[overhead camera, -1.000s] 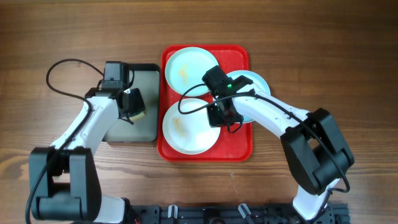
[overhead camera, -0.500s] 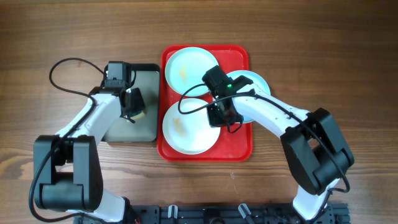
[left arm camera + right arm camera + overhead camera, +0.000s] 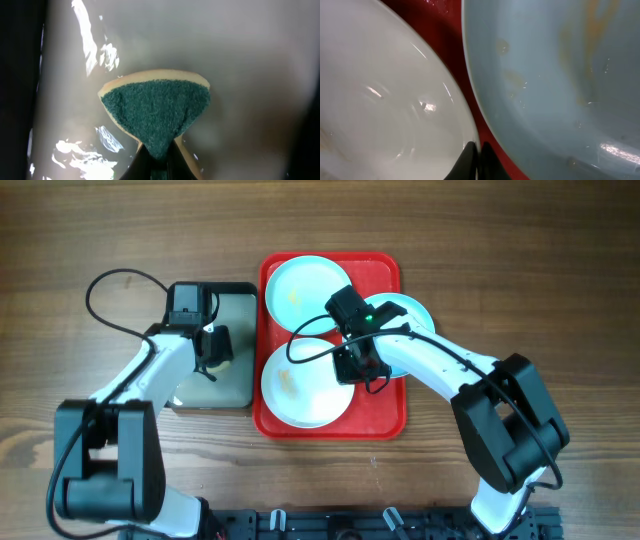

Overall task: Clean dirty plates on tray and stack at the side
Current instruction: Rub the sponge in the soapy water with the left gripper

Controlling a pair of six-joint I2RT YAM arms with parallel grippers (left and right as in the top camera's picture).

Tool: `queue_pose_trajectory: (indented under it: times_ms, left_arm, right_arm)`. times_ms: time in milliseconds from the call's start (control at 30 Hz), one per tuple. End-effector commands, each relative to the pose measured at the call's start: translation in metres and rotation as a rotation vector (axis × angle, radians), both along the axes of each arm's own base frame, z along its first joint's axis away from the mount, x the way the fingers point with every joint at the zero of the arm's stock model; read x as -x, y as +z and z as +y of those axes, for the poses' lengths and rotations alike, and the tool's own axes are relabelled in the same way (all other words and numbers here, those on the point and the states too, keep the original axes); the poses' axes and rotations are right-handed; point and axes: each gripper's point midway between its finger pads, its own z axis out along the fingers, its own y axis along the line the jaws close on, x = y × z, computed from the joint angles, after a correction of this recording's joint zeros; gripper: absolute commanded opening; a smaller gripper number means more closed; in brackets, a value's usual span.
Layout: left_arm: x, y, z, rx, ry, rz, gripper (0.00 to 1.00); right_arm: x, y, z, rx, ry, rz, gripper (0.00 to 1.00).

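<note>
Plates: all three lie on the red tray [image 3: 385,418], mid-frame in the overhead view. The white plate [image 3: 310,402] sits low, the upper mint plate [image 3: 300,280] at the tray's top left, and the right mint plate [image 3: 418,313] overhangs its right rim. Brownish smears show on them, and none is stacked aside yet.
Right gripper [image 3: 479,152]: fingers pressed together, tips at the white plate's edge, just beside the right mint plate. Whether the rim is caught between them I cannot tell.
Risk at the plates: a thin, glossy rim could slip free, and a lift or nudge could push the overhanging plate off the tray.
Left gripper [image 3: 157,161]: closed on the middle of the sponge [image 3: 156,112], over the grey tray [image 3: 238,380] at centre left.
Risk at the sponge: a pinch across its middle may let it twist or drop under scrubbing pressure.
</note>
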Motion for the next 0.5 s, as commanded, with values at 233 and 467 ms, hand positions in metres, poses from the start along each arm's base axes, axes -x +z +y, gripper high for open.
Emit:
queue_pose_trajectory:
  times_ms: [233,467]
  left_arm:
    - [0.005,0.088,-0.045,0.132,-0.321,-0.211,0.04]
    - [0.033,0.059,-0.025,0.053,-0.274,-0.034,0.04]
  right_arm:
    - [-0.002,-0.003,0.001,0.006,-0.003,0.003,0.04]
    - [-0.002,-0.003,0.001,0.005,-0.006,0.002,0.04]
